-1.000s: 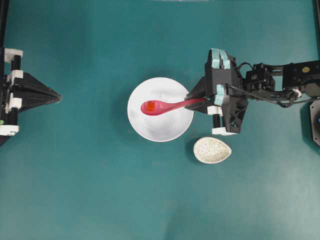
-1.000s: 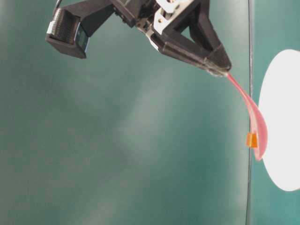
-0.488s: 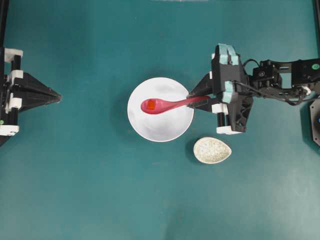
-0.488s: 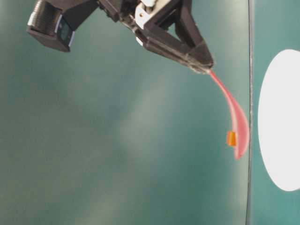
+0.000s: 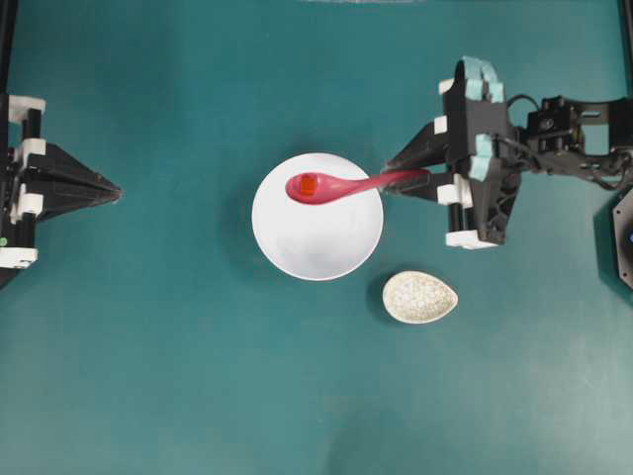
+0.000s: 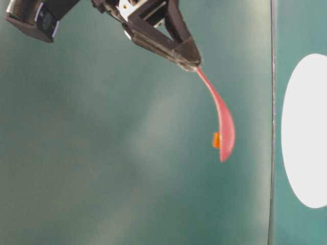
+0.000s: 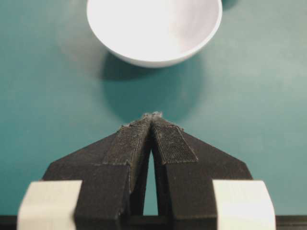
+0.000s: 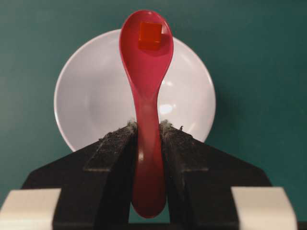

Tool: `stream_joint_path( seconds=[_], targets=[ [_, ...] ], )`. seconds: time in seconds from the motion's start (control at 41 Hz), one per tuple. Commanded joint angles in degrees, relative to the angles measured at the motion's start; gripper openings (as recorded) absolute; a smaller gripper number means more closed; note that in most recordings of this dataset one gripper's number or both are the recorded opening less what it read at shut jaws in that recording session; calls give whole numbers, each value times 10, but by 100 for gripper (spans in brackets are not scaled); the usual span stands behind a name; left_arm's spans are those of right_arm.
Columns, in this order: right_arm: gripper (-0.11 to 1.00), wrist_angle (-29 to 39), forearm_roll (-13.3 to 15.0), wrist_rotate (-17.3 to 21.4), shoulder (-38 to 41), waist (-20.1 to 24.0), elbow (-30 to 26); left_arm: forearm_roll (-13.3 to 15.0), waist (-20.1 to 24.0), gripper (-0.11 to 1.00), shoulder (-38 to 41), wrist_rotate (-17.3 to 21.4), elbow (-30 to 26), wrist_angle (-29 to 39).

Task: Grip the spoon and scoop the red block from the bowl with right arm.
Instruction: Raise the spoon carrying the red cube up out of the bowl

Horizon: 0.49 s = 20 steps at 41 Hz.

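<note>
Above the bowl (image 5: 316, 233): spoon (image 5: 341, 186) aloft, red block (image 5: 308, 184) riding its scoop.
Right gripper (image 8: 147, 130): clamped on the spoon's handle.
Left gripper (image 7: 152, 116): pinched closed, empty.

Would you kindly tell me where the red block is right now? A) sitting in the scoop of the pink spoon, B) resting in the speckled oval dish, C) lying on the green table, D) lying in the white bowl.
A: the red block sits in the scoop of the spoon, which the right gripper holds by its handle above the bowl.
</note>
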<state>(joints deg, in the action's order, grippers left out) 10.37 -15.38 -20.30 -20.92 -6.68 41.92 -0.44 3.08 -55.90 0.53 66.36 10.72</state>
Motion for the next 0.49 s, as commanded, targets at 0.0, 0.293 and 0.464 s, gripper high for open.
stream_joint_path(
  seconds=[0.0, 0.293, 0.464],
  targets=[
    [24, 2, 4, -1, -18, -2, -19, -1, 2, 0, 2, 1, -8, -6],
    [24, 16, 25, -1, -24, -4, -37, -1, 2, 0, 2, 1, -8, -6],
    [24, 29, 38, -2, -24, -5, -47, -1, 2, 0, 3, 1, -8, -11]
  ],
)
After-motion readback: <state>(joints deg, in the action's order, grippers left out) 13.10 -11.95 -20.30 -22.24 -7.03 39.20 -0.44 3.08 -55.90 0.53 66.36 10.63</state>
